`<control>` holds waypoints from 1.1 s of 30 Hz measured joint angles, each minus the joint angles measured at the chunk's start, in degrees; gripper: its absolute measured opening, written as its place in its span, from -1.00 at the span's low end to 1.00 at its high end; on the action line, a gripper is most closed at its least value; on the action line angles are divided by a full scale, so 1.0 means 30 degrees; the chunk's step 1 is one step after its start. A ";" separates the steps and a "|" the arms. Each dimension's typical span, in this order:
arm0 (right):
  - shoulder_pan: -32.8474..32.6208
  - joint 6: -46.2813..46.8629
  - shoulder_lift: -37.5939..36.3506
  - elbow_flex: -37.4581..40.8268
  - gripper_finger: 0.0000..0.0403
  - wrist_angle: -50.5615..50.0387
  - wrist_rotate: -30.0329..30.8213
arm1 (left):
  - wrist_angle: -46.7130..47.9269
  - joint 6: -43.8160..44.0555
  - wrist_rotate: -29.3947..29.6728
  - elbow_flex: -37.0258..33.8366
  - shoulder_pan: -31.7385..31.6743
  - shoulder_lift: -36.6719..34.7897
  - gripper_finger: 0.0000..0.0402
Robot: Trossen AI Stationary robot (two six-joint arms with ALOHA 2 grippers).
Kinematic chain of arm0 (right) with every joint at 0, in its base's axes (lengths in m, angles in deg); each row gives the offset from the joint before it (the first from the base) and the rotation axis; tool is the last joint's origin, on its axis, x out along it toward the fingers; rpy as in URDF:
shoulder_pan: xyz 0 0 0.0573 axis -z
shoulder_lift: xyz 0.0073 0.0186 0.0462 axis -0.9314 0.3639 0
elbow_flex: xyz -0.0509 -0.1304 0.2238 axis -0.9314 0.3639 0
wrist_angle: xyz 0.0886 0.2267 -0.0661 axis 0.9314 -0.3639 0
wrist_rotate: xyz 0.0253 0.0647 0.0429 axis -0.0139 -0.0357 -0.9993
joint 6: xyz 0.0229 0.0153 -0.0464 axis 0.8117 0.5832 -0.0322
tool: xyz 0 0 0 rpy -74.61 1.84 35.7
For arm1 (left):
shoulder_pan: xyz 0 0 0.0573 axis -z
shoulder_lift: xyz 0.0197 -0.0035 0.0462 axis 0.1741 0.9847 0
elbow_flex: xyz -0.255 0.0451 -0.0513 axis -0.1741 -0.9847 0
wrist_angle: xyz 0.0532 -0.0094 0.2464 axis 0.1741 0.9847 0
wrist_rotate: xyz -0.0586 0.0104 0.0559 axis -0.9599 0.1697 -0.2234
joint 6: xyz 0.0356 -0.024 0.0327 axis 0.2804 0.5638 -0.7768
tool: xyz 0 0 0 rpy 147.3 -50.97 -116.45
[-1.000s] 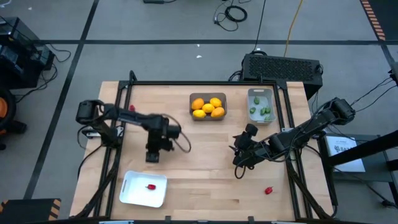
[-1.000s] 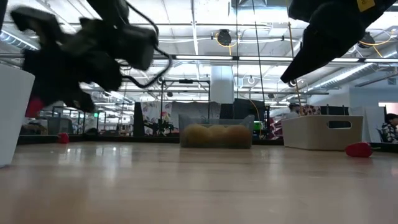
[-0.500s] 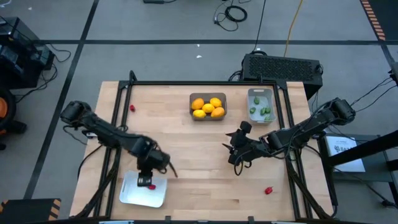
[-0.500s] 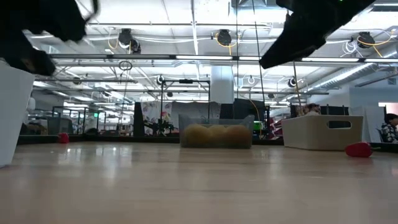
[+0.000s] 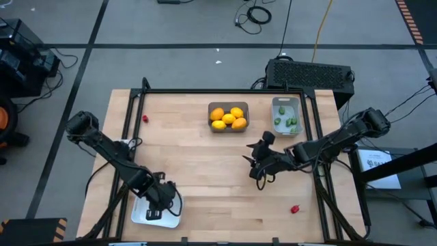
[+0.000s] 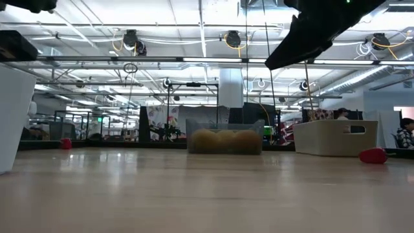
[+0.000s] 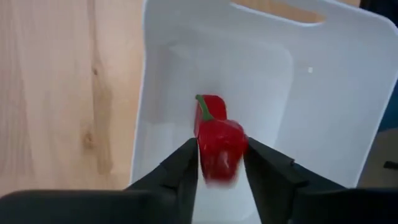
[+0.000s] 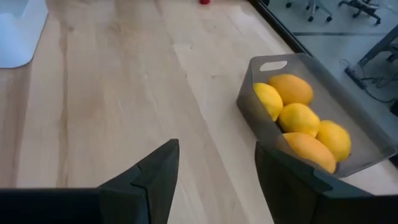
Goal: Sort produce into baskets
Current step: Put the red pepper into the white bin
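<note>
Table: pale wood, centre of the high view, black frame round it.

Left gripper: lower left of the high view, over the white tray. In its wrist view the fingers stood either side of a red pepper inside the tray; whether they clamped it or had let go could not be told.

Right gripper: centre right of the high view, above bare wood, fingers apart and empty.

Dark bin: top centre, holding yellow and orange fruits.

Pale bin: just right of the dark bin, holding green pieces.

Loose red pieces: one at lower right of the table, well apart from every container; one at upper left near the frame.
</note>
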 joint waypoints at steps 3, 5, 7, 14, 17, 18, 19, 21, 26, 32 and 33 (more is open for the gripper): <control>0.0255 -0.0257 0.0000 0.0000 0.00 0.0062 0.0007 | 0.0003 0.0188 -0.0104 0.0000 0.0015 0.0000 -0.22; 0.0429 -0.0107 0.0000 0.0000 0.00 0.0054 0.0007 | 0.0007 0.0039 -0.0605 0.0000 0.0029 0.0000 -0.15; 0.0590 -0.0015 0.0000 0.0000 0.00 0.0059 0.0007 | 0.0006 -0.0873 -0.1781 0.0000 -0.0062 0.0000 -0.11; 0.0797 0.0697 0.0000 0.0000 0.00 -0.0108 -0.0053 | 0.1831 -0.5347 -0.0539 0.0000 -0.1752 -0.0783 -0.09; 0.0835 0.0401 0.0000 0.0000 0.00 -0.0159 -0.0066 | 0.3005 -0.7071 0.1299 0.0000 -0.3479 -0.1860 -0.09; 0.0857 0.0264 0.0000 0.0000 0.00 -0.0171 -0.0066 | 0.3270 -0.7523 0.1834 0.0000 -0.4273 -0.2293 -0.10; 0.0894 0.0230 0.0000 0.0000 0.00 -0.0181 -0.0066 | 0.3414 -0.7906 0.2261 0.0000 -0.5199 -0.2690 -0.11; 0.1008 0.0231 0.0000 0.0000 0.00 -0.0342 -0.0066 | 0.3603 -0.8480 0.2763 0.0000 -0.7426 -0.3389 -0.13; 0.1257 0.0240 0.0000 0.0000 0.00 -0.1325 -0.0058 | 0.5106 -1.0431 0.2888 -0.0003 -1.3896 -0.3675 -0.17; 0.1365 0.0385 0.0000 0.0000 0.00 -0.2204 -0.0058 | 0.6436 -1.6112 0.2804 -0.0299 -2.0678 -0.1445 -0.17; 0.1365 0.0417 0.0000 0.0000 0.00 -0.2345 -0.0058 | 0.6413 -1.6823 0.3162 -0.0296 -2.1499 -0.0946 -0.17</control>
